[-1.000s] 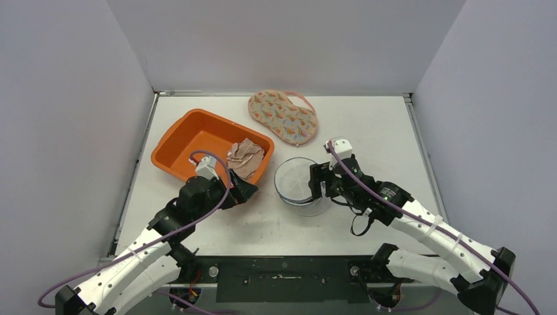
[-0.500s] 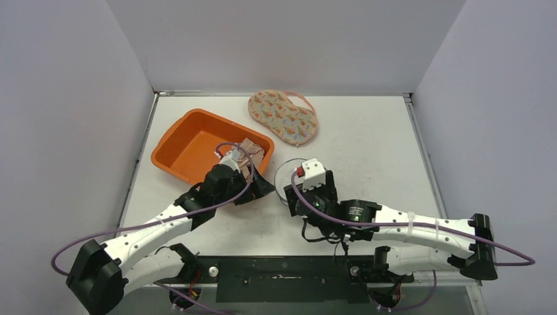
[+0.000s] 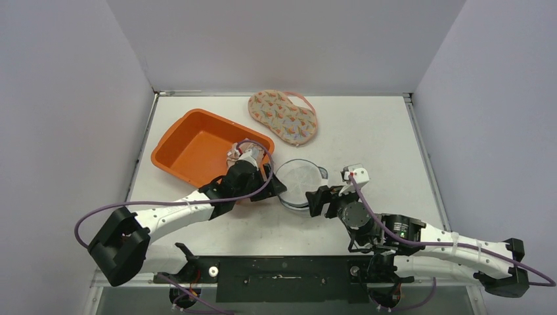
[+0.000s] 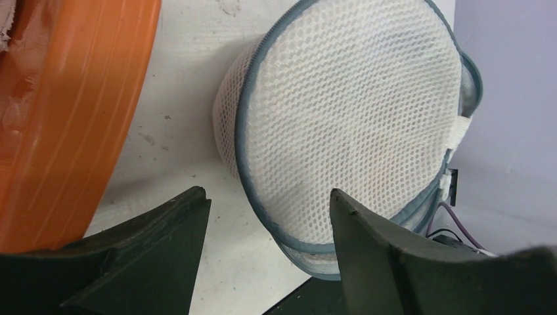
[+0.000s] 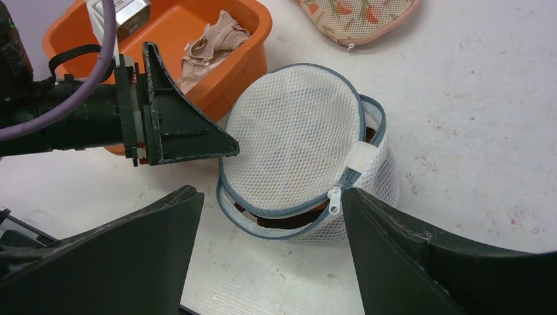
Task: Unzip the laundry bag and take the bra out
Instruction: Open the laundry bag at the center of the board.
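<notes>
The round white mesh laundry bag with grey trim stands on the table. Its zip is partly open on the near side, with the white slider at the right end of the gap. Something dark reddish-brown shows inside the gap. My left gripper is open at the bag's left side, and its jaws frame the bag's edge. My right gripper is open just near of the bag, with the open zip between its fingers. A beige bra-like garment lies in the orange bin.
The orange bin stands left of the bag, close behind my left gripper; its wall fills the left of the left wrist view. A flat floral pouch lies at the back of the table.
My left gripper has moved right from the bin's near corner to the bag's left side. My right gripper has turned a little but stayed close beside the bag.
</notes>
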`<action>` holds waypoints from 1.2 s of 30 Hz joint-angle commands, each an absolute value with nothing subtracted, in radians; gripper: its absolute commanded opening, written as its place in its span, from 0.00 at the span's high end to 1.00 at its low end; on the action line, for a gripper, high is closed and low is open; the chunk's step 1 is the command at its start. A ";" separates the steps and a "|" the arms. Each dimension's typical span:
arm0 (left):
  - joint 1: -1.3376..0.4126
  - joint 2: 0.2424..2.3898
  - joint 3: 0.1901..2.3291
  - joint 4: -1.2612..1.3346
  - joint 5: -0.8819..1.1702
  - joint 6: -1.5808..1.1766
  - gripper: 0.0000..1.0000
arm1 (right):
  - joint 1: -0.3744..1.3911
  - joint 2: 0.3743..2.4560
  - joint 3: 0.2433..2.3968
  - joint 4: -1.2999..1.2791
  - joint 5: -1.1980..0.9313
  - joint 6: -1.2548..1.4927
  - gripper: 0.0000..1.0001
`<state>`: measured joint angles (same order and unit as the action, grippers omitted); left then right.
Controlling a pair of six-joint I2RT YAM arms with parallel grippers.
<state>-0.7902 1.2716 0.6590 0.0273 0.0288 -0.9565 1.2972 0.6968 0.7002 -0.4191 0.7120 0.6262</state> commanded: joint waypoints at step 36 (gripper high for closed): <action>-1.027 1.209 0.961 0.042 -0.197 -0.575 1.00 | 1.302 0.560 0.835 -0.580 0.835 1.006 0.04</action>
